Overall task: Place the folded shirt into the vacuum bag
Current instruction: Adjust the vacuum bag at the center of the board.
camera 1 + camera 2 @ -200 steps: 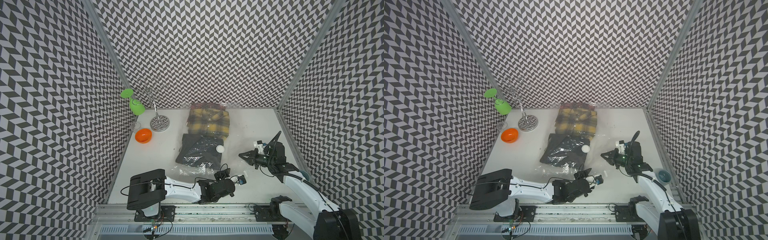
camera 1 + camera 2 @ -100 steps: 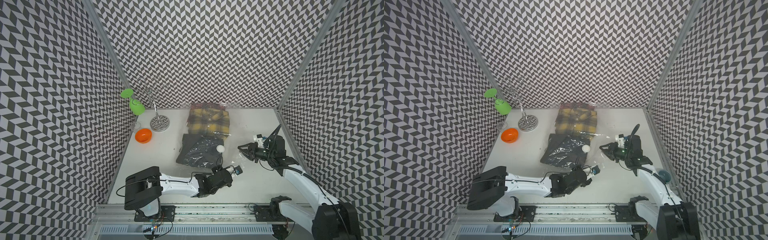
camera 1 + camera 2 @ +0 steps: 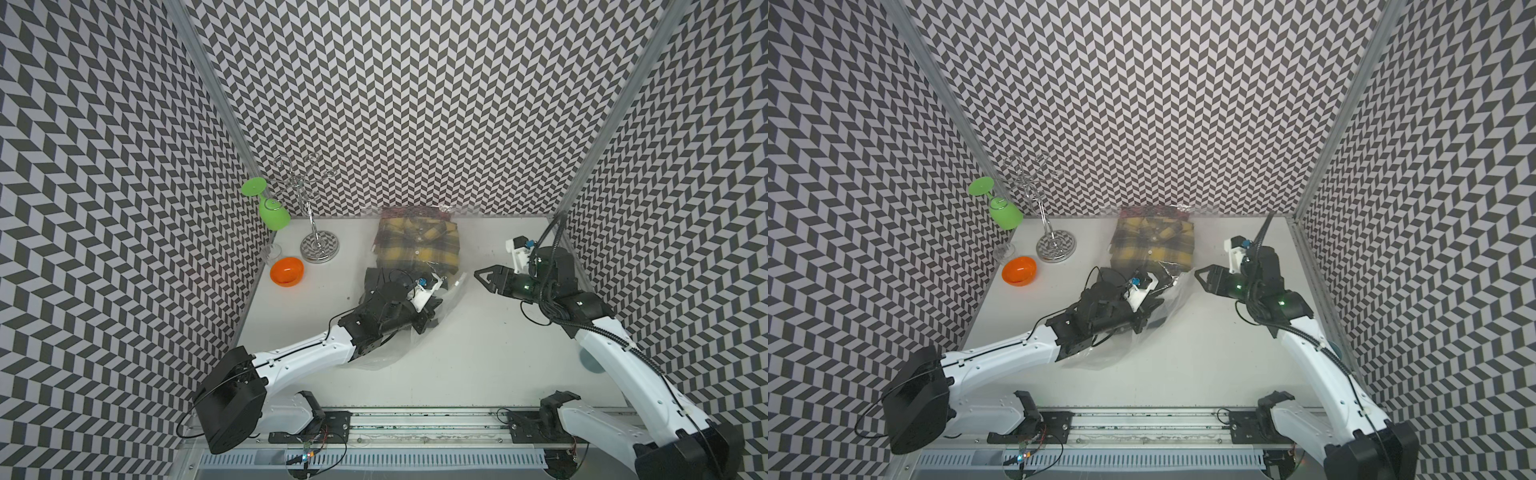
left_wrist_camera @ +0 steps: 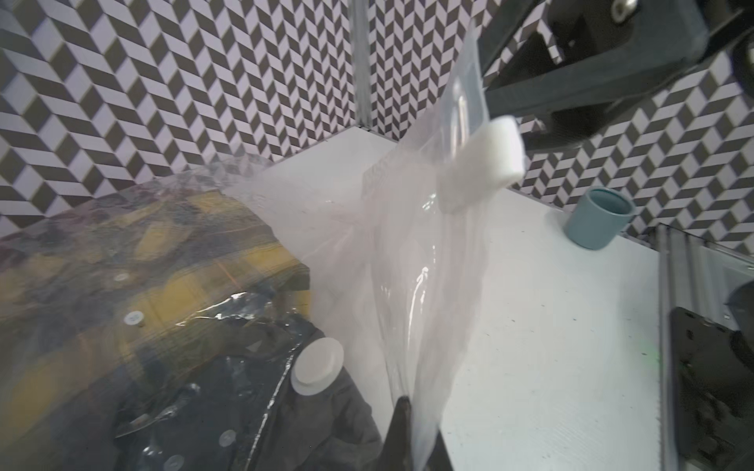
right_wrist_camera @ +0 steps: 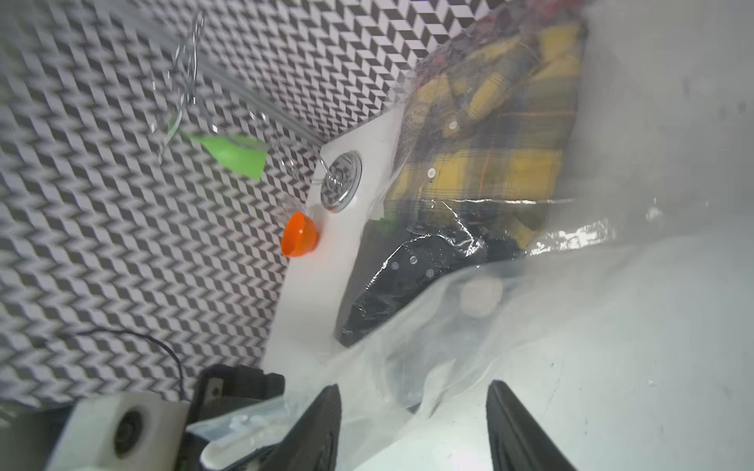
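clear plastic vacuum bag (image 4: 432, 265) tight in closed left claw (image 4: 416, 440) — right claw (image 5: 412, 391) apart beside it

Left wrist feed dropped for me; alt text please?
The left tool is shut on an edge of the clear bag, its white slider beyond. Beside it a dark shirt, valve cap over it, and a plaid shirt lie under plastic. A blue cup stands on the table.

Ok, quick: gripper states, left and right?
Left gripper: closed, pinching the vacuum bag.
Right gripper: open, holding nothing.
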Robot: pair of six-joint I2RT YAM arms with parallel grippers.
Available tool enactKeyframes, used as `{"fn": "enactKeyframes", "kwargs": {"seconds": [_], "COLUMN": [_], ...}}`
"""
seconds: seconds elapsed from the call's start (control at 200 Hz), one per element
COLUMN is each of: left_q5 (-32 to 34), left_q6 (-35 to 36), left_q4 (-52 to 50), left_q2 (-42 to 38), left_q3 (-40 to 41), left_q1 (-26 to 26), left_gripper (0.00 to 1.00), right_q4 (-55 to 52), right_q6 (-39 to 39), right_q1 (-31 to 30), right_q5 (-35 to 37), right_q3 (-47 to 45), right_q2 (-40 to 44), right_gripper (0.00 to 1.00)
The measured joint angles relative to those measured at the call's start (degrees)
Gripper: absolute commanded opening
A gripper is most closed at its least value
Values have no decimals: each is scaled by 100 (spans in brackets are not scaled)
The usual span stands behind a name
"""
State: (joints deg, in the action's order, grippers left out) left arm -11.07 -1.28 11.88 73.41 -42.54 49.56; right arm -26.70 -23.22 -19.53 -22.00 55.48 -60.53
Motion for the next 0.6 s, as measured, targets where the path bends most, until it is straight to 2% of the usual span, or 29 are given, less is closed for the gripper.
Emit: {"fn": "enactKeyframes", "kwargs": {"seconds": [0.09,0.175,0.315,0.386,0.596], "left_q5": [-400,-691,-1058,-1231,-1641], "left_q6": [-52,-111,-44,59,289], "left_q4": [13,22,-92,-184,-485], "left_q2": [-107,-146,-177,-195,-155], "left_q3": [83,131,140,140,57], "left_q1": [-138,-302,-588,-741,-933], "left_gripper": [0,0,0,0,0], "right_q4": [-13,9,-166,-369,-970], "right_q6": [968,1829,2986,3497,4607], "right_q1": [-575,-857,-892,-892,-1043], "right_q5": [730,1097,1377,1484,1613], "right_q3": [131,31,-44,79,577], "right_q2": [31,221,621,704,651], "right_gripper": [56,55,55,52,51]}}
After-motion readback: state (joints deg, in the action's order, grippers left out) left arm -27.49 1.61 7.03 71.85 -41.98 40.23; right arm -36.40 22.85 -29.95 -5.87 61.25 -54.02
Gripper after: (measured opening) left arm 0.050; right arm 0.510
